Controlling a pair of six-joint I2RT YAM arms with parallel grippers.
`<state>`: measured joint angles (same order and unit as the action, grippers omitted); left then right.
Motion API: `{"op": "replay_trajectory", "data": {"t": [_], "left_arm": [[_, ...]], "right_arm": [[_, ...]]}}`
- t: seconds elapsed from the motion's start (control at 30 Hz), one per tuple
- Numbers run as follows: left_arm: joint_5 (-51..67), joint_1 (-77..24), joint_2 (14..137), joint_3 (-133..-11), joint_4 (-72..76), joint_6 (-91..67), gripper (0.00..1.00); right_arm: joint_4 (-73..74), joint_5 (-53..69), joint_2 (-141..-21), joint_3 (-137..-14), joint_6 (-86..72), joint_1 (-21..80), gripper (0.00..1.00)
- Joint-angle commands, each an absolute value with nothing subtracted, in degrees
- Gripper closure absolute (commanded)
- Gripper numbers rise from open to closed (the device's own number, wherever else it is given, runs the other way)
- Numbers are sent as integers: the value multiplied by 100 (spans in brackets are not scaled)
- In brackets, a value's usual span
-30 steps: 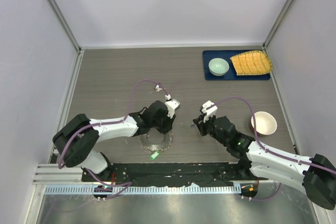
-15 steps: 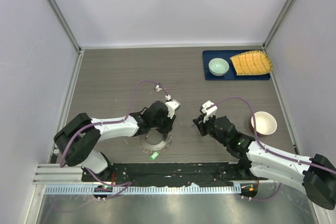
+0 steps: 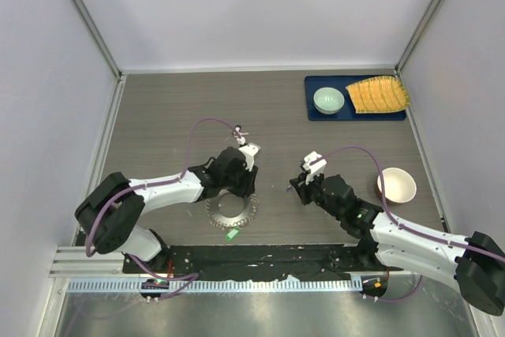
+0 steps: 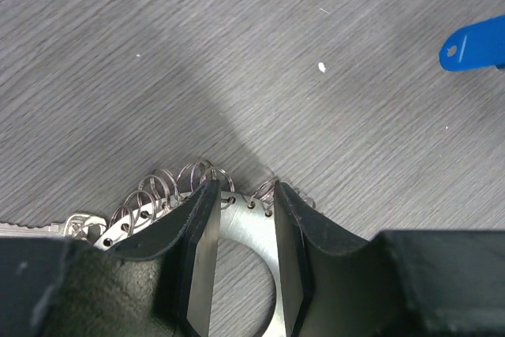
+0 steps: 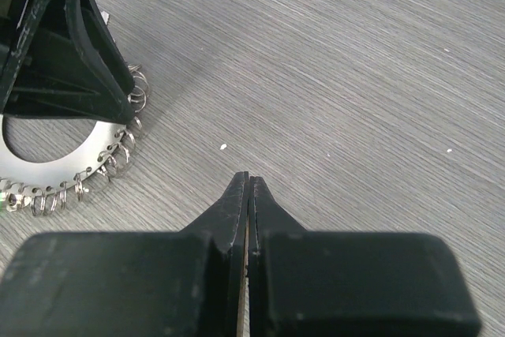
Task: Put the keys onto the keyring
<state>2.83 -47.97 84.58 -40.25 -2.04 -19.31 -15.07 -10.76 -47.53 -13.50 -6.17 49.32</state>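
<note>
L pincer [image 4: 243, 195] shifted left, spread astride keyring [image 4: 246, 230] rim; R pincer [image 5: 248, 195] pressed together.

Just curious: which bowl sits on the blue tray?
The pale green bowl, on the tray at the back; the white bowl stands on the bare table.

Matt brushed-metal keyring [image 4: 246, 230] w/ shiny wire loops; table [image 4: 158, 53] grey matt wood-grain.

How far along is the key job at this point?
Done: unclear; green key lies at the rim of the keyring, attachment unconfirmed. In hand: left gripper straddles the ring's band. Left: blue key sits apart from the ring; right gripper is shut.
</note>
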Motion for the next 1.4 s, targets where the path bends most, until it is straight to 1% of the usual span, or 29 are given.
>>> {"op": "replay_trajectory", "data": {"t": [0.0,0.2,0.7,0.73,0.9,0.93,1.1,1.3,1.37], "left_arm": [[483,-4676,8420,-4087,-246,-2180,63],[720,-4597,8481,-3973,-53,-2145,69],[738,-4597,8851,-3990,-158,-2004,72],[747,-4597,8842,-3999,-176,-2021,75],[773,-4597,8693,-4034,-290,-2004,82],[782,-4597,8597,-4043,-334,-2013,87],[844,-4597,8175,-4061,-457,-2021,100],[923,-4597,7665,-3841,-387,-1969,100],[923,-4597,7463,-3648,-212,-1951,100]], "right_arm": [[-1811,-1081,-4755,-1362,-589,4913,99],[-1819,-1090,-4755,-1362,-598,4904,99],[-1854,-1072,-4808,-1362,-571,4913,99],[-1854,-1081,-4808,-1362,-571,4913,99],[-1872,-1037,-4860,-1388,-563,4913,99],[-1863,-985,-4878,-1389,-563,4913,99],[-1767,-826,-4904,-1494,-554,4913,99],[-1346,-729,-5071,-1801,-807,4913,99],[-1117,-913,-5194,-1933,-949,4913,99]]}}
